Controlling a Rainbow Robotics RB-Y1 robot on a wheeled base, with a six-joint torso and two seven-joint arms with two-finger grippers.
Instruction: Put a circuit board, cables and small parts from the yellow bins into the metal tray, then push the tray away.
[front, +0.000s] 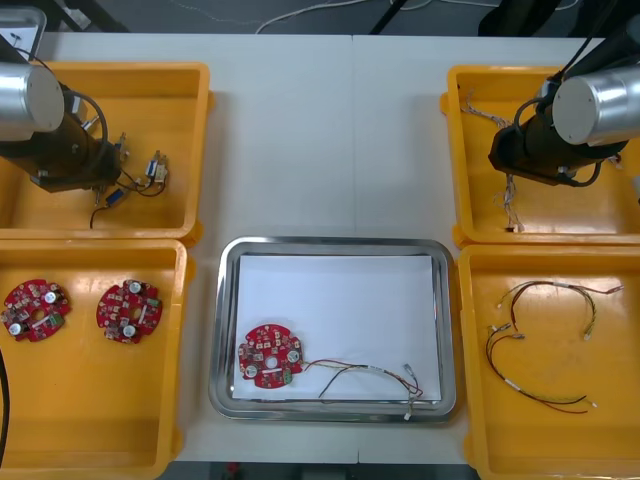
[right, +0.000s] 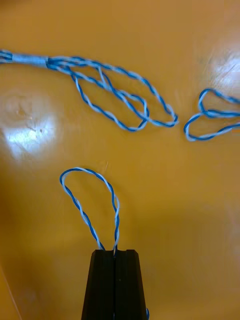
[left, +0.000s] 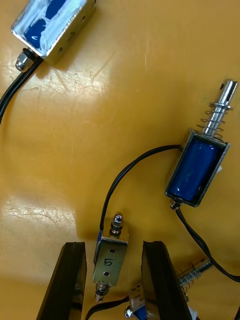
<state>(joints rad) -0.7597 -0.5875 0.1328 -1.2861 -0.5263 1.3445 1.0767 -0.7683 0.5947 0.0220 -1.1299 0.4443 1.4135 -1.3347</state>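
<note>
My left arm (front: 60, 150) reaches into the far left yellow bin (front: 190, 150), which holds small metal parts (front: 152, 170). The left gripper (left: 112, 243) is open, its fingers standing on either side of one small metal part (left: 111, 257) marked 5, with gaps on both sides. My right arm (front: 540, 140) is over the far right yellow bin (front: 455, 160). The right gripper (right: 115, 251) is shut on a loop of twisted blue and white cable (right: 90, 200). The metal tray (front: 330, 242), white inside, holds a red circuit board (front: 270, 355) and a red and yellow cable (front: 370, 378).
Two more circuit boards (front: 35, 309) (front: 128, 310) lie in the near left bin. Black and red cables (front: 545, 340) lie in the near right bin. More twisted cables (right: 120, 95) lie just beyond the fingers.
</note>
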